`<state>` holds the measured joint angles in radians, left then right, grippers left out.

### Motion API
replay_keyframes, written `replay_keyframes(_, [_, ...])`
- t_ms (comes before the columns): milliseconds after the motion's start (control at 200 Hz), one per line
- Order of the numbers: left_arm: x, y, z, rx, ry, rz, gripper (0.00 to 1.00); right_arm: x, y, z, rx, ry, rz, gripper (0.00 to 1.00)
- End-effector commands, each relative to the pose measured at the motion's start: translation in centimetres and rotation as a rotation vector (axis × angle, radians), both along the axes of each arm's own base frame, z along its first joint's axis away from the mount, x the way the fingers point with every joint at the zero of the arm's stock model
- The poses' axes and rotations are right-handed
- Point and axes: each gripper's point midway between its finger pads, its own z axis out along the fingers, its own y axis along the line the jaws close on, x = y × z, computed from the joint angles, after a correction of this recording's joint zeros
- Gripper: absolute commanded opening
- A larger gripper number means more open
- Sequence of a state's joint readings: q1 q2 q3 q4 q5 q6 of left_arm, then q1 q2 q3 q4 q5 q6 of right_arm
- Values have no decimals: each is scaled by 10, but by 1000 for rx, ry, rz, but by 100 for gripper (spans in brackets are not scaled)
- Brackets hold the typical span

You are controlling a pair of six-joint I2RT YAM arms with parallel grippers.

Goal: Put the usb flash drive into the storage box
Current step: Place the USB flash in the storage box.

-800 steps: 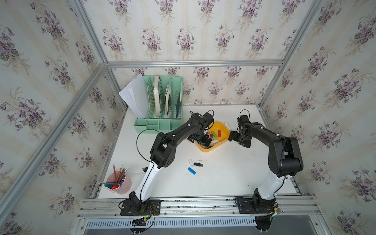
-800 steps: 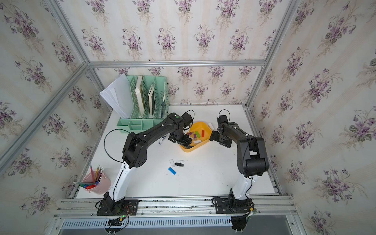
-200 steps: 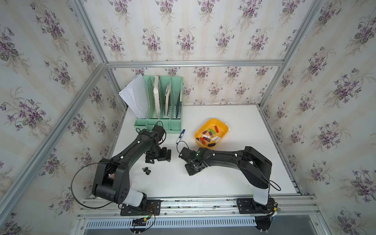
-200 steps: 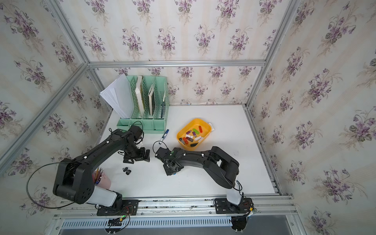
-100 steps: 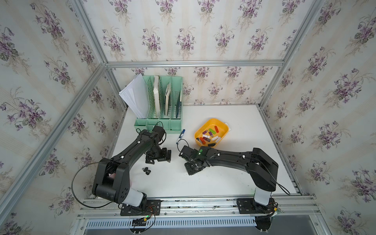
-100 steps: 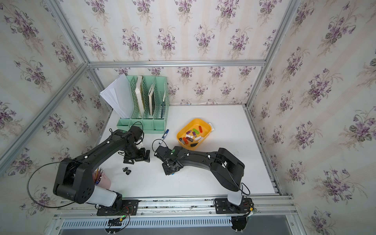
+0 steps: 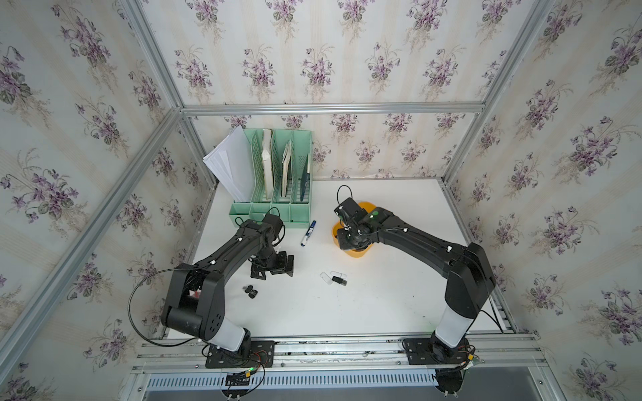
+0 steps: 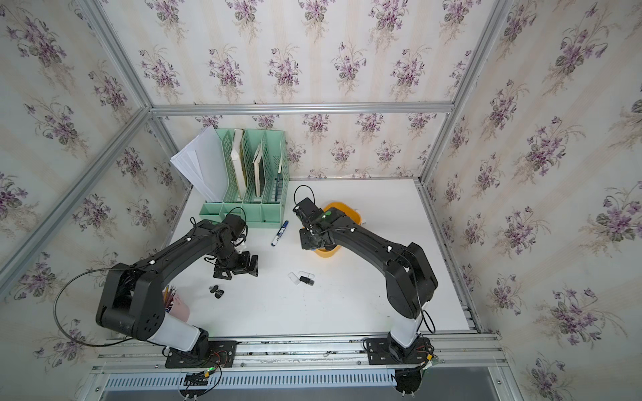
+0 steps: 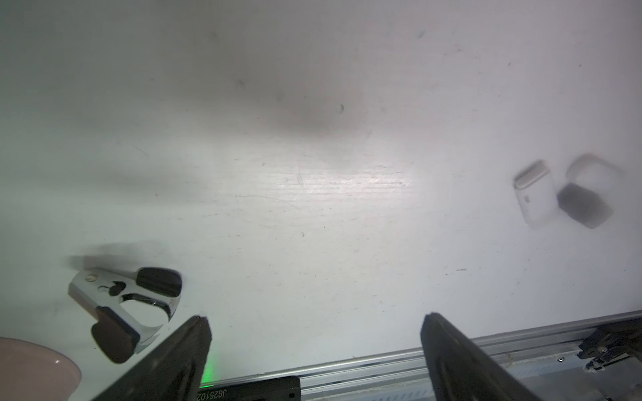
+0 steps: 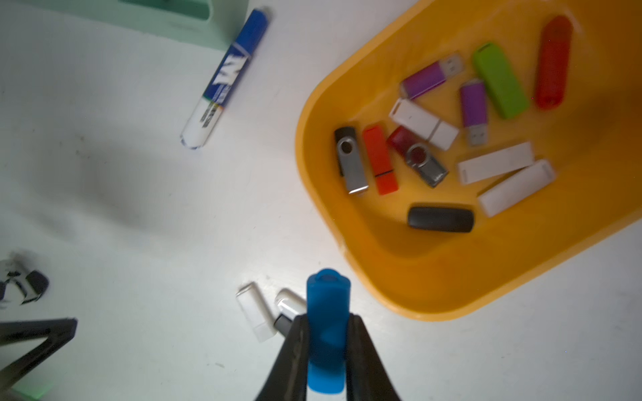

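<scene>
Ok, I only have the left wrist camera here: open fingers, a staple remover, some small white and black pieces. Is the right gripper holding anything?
Observer: Yes, the right gripper is shut on a blue usb flash drive, seen in the right wrist view.
Operator: And is the storage box empty?
Observer: No, the storage box has many drives of several colours lying inside it.
</scene>
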<state>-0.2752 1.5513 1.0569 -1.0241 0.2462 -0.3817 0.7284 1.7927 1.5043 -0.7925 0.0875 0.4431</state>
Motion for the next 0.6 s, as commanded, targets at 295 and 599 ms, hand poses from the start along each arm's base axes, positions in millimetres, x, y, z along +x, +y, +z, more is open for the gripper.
replay_keyframes(295, [16, -16, -12, -31, 23, -14, 99, 124, -76, -39, -141, -32, -92, 12])
replay_keyframes(599, [16, -18, -29, -31, 63, -25, 99, 174, -81, -68, -186, -43, -86, 11])
